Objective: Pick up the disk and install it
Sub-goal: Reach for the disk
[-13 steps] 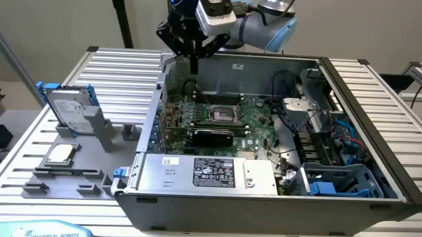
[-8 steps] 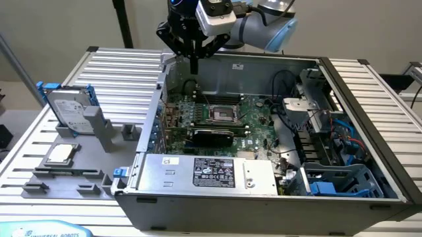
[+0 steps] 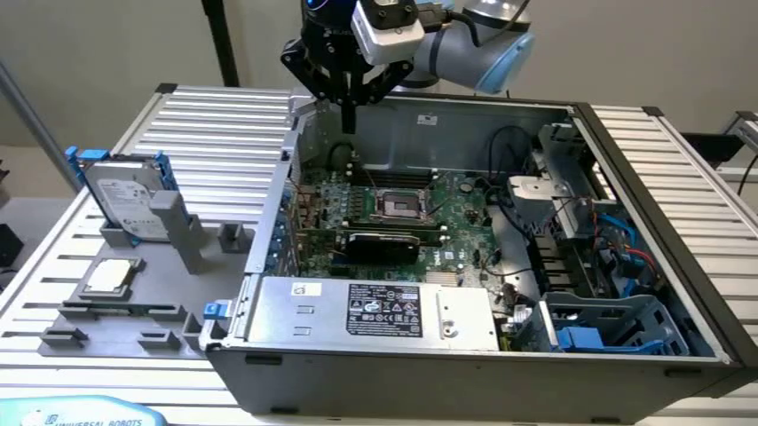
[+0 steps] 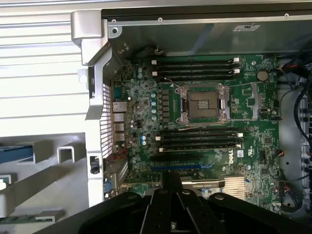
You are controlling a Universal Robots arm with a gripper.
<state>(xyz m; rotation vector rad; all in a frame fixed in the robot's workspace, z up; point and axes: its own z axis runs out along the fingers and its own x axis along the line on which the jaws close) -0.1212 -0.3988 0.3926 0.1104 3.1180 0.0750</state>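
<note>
Our black end effector (image 3: 350,122) hung, fingers together and empty, above the open grey metal computer case (image 3: 474,377); the silver-grey, blue-framed disk (image 3: 124,200) stood upright, well apart.

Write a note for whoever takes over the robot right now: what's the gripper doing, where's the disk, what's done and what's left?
Gripper: shut, holding nothing, hanging over the back edge of the open computer case, above the motherboard.
Hard drive: in its blue carrier, standing upright in the grey holder at the exterior view's left, outside the case and apart from the gripper.
Done: nothing that shows.
Left: the hard drive is not yet picked up and not yet installed.
</note>
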